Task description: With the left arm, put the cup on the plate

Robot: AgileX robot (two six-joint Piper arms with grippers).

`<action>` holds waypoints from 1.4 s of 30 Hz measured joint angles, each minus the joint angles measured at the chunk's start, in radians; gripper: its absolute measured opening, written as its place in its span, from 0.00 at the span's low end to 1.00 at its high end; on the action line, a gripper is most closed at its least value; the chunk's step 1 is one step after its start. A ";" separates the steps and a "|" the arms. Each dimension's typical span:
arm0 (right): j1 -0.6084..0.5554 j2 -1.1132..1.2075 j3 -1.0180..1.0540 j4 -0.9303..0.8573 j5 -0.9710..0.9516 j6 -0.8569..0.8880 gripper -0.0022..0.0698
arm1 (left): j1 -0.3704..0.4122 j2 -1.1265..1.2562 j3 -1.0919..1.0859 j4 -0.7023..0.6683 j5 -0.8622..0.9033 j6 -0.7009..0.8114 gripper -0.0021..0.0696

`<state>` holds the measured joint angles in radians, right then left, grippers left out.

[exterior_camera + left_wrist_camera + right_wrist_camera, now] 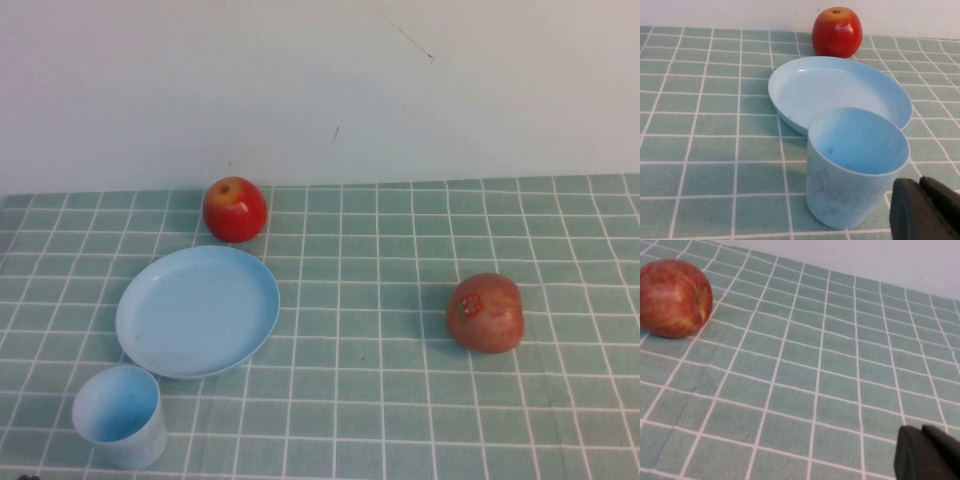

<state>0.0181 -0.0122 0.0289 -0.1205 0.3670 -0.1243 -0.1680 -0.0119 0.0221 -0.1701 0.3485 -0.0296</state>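
Observation:
The light blue cup (pixel 120 418) stands upright and empty near the table's front left corner, just in front of the light blue plate (pixel 197 310) and not on it. In the left wrist view the cup (pixel 855 170) is close in front of the plate (pixel 835 90). My left gripper (pixel 920 180) shows only as black fingertips pressed together, beside and just short of the cup, not touching it. My right gripper (pixel 921 429) is shut and empty, well above bare tablecloth. Neither arm shows in the high view.
A red apple (pixel 235 209) sits just behind the plate, near the white wall. A darker red apple with a sticker (pixel 485 313) lies on the right half; it also shows in the right wrist view (pixel 672 297). A green checked cloth (pixel 380 400) covers the table.

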 joint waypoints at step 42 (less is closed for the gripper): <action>0.000 0.000 0.000 0.000 0.000 0.000 0.03 | 0.000 0.000 0.006 -0.161 -0.306 -0.018 0.03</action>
<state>0.0181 -0.0122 0.0289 -0.1205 0.3670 -0.1243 -0.1680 -0.0119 0.0280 -0.3308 0.0428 -0.0473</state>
